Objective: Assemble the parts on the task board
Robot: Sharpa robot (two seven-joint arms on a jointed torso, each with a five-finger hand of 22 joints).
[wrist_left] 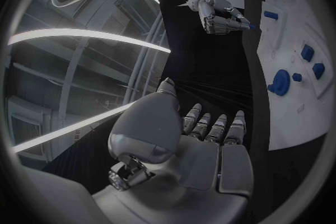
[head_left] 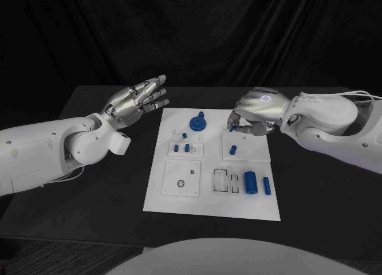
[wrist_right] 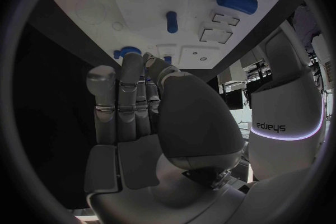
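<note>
The white task board lies in the middle of the black table. My right hand hovers over the board's far right part and pinches a small blue peg in its curled fingertips; the left wrist view shows that hand with the peg too. My left hand floats left of the board's far corner, fingers stretched and apart, holding nothing. A blue round knob stands at the far middle of the board. Another blue peg stands just nearer than the right hand.
Small blue pegs stand in a block at the board's left. A white square plate with a hole lies nearer. Rectangular slots, a thick blue cylinder and a slimmer blue pin sit at the near right.
</note>
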